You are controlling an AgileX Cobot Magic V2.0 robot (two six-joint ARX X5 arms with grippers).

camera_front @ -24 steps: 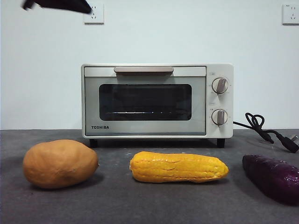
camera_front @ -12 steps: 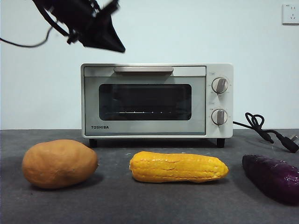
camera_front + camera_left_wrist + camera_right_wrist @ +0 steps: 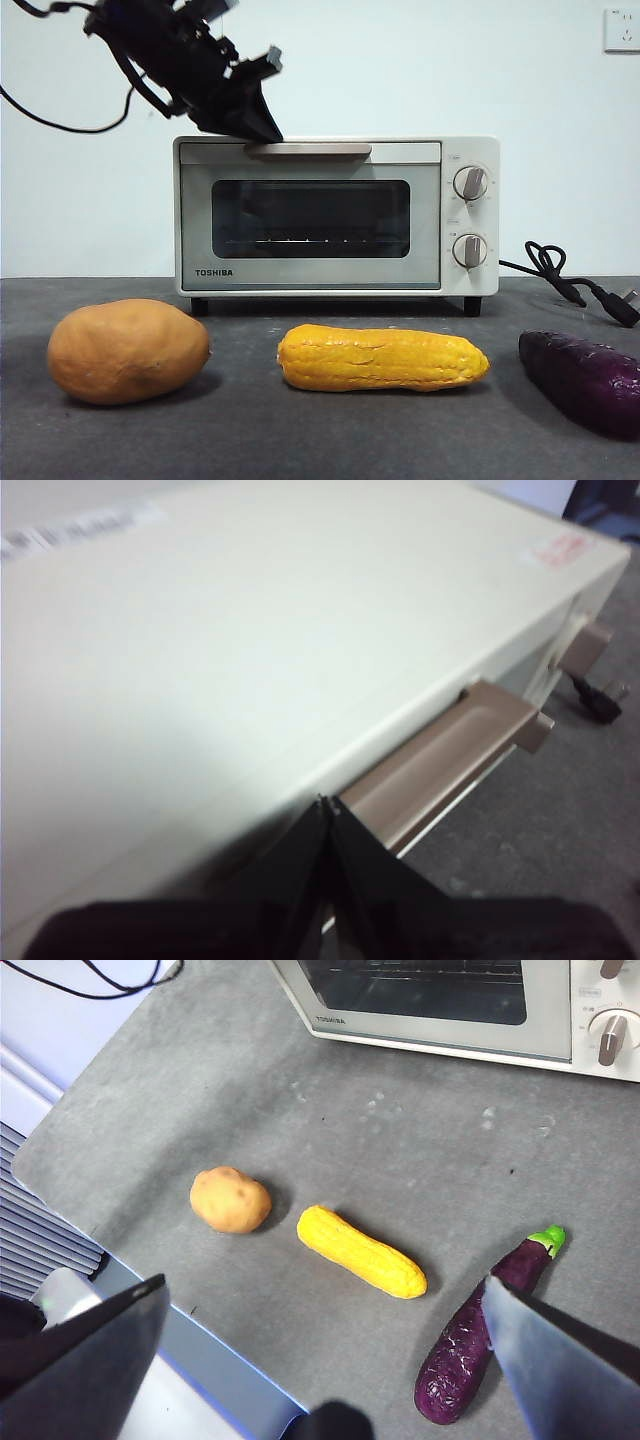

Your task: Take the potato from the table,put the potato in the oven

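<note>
Hovering at the oven's (image 3: 336, 216) upper left front corner: left end effector (image 3: 262, 130), jaws pressed together to a point, tip just beside the left end of the tan bar handle (image 3: 307, 149), nothing pinched. Seen from the left wrist, same closed tip (image 3: 327, 805) poised over the cream top edge, right at the near end of the handle (image 3: 450, 755); contact with the handle not clear. Oven door shut, glass window dark, two round knobs (image 3: 470, 183) on the right panel.

Waiting high above the worktop (image 3: 430, 1150): right end effector (image 3: 325, 1345), jaws spread wide, holding nothing.

Lying on the worktop (image 3: 300, 430) in front of the oven, left of the row: potato (image 3: 128, 350), untouched, well apart from both end effectors. Beside it, in the middle, yellow corn cob (image 3: 382, 358); farther right, dark purple vegetable with a green stem (image 3: 485, 1325). Black power cord and plug (image 3: 575, 283) trailing on the worktop right of the oven.
</note>
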